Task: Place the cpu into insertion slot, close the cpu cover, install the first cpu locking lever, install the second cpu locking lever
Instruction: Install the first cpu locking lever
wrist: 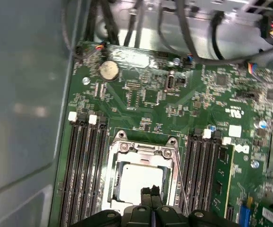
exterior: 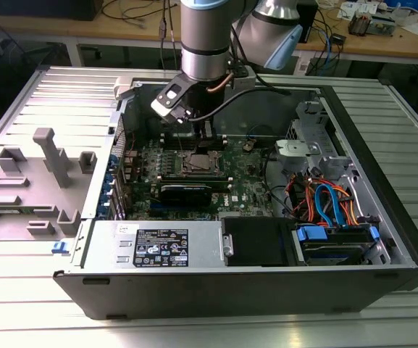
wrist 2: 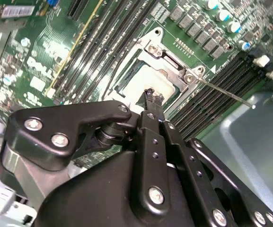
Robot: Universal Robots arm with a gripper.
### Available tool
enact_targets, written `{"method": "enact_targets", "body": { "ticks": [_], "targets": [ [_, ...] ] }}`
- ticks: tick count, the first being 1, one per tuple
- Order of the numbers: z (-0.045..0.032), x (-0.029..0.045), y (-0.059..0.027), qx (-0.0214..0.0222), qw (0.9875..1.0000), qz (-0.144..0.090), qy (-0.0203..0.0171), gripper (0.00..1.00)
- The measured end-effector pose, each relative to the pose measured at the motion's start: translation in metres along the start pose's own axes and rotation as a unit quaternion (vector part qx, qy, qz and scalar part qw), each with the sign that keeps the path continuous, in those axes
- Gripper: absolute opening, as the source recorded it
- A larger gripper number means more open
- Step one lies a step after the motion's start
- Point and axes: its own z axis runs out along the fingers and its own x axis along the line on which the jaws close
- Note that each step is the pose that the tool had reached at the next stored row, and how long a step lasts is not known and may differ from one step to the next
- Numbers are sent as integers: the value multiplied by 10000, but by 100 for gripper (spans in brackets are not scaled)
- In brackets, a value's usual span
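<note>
Closed tool (wrist: 151,190) over flat cpu (wrist: 132,179), metal top up

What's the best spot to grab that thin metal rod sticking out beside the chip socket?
Probably near its free tip: the locking lever is a thin straight rod standing out over the memory slots, so there seems to be room around it there. Come from above, pinching across the rod, away from its pivot end.

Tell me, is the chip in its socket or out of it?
In. In the first wrist view the chip lies flat inside the socket, its grey top framed by the metal rim.
</note>
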Motion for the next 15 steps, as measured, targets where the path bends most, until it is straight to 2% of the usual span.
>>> {"method": "enact_targets", "body": {
  "ticks": [4,7,9,13,15],
  "targets": [
    [-13,-1,0,-1,10000,-59,-1,11],
    [-64,-3,0,-2,10000,-70,0,11],
    [-155,-6,1,-3,10000,-87,0,11],
    [-262,-10,2,-4,9999,-105,0,11],
    [-286,-11,3,-5,9999,-128,1,11]
  ]
}}
